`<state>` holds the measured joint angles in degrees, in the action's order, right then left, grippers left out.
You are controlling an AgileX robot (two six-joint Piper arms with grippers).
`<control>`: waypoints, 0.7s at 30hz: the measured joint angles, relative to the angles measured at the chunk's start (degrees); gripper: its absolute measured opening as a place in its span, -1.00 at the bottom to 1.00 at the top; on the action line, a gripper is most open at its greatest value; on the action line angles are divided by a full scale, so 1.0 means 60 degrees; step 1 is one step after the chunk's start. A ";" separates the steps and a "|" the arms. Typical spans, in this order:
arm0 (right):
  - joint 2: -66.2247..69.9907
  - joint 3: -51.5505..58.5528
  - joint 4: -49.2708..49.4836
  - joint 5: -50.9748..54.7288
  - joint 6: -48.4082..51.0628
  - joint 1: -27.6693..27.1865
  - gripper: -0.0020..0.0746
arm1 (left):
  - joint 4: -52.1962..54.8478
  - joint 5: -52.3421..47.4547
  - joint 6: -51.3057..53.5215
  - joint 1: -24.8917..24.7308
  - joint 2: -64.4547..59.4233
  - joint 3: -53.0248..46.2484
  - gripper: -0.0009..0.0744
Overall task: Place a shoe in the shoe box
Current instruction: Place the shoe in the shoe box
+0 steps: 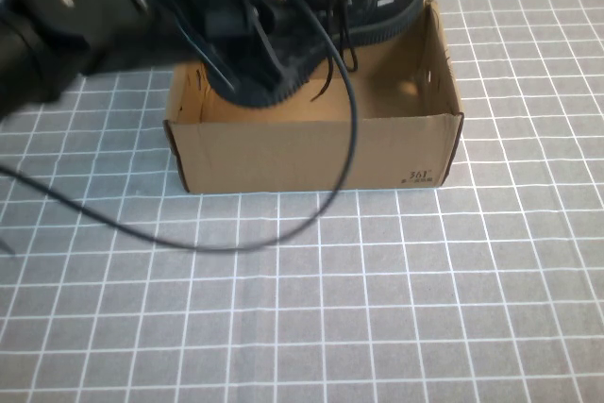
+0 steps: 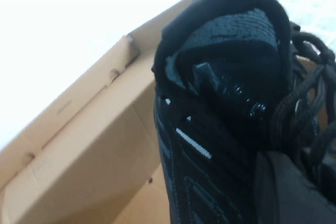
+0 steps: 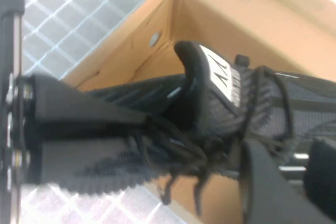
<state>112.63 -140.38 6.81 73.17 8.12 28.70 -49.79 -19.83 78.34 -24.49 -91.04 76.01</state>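
Currently, the shoe (image 1: 326, 21) is hanging above the open shoe box (image 1: 311, 153), its toe pointing toward the box's right wall and its heel over the box's left half. Judging by its mesh upper, the shoe is light and soft, deforming under pressure; the stiffer heel collar and sole edge are offering the firmest hold. The left gripper (image 1: 226, 11) is reaching in from the box's left side and is clamping shut on the shoe at the heel collar. The right gripper (image 3: 210, 150) is hovering above the box at the laces, part open; whether it is holding anything cannot be told.
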 joint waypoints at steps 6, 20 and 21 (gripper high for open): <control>-0.1030 0.0487 -0.0145 0.0000 -0.0038 0.0000 -0.88 | 0.0083 -0.2547 0.0448 0.1128 -0.0806 0.1993 -0.91; -0.3926 0.4463 -0.1326 0.0000 -0.0713 0.0000 -0.99 | -0.0824 -0.7362 0.2770 0.2804 -0.4608 0.6461 -0.91; -0.4058 0.4604 -0.1326 0.0000 -0.0730 0.0000 -0.99 | -0.0922 -0.7486 0.2921 0.2819 -0.4833 0.6633 -0.91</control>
<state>88.28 -112.76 -1.15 73.17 3.74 28.70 -55.32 -64.74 95.87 -7.57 -120.04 115.80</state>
